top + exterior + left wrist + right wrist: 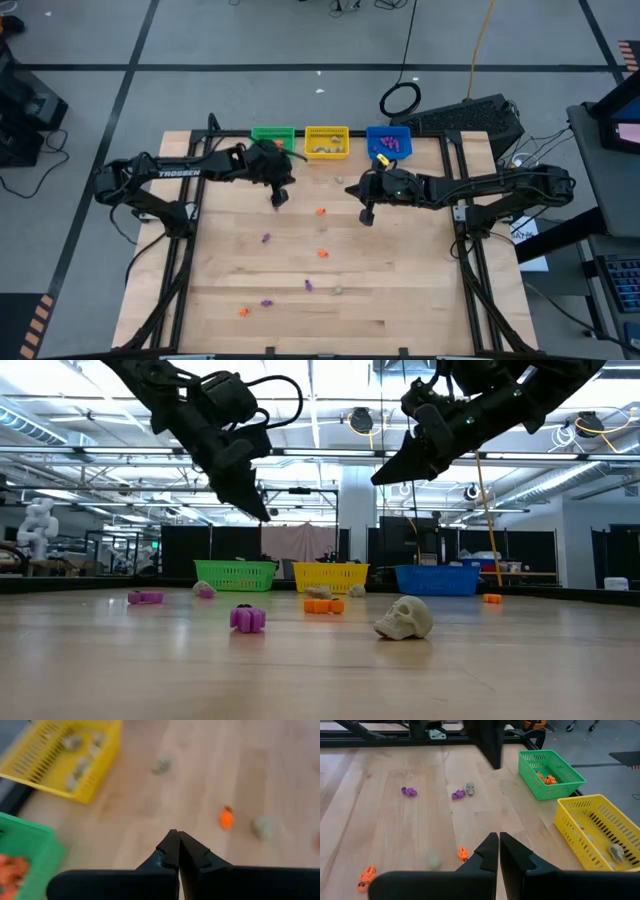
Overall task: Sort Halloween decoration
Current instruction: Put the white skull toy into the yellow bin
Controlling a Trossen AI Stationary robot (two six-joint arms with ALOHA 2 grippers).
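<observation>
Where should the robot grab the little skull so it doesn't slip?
Probably across the skull's rounded sides, coming straight down from above. It sits alone on the bare table, so the jaws should fit either side. Its top is domed and smooth, so gripping low, near the widest part, looks safest. Neither arm hangs above it now.

Left pincer (279, 199) raised, pointing down, seemingly closed empty; right pincer (367, 215) likewise, but pointing mostly sideways.

Scattered across the wooden table: orange trinkets (320, 212), purple trinkets (266, 238), a pale skull (404, 618); others already binned.
</observation>
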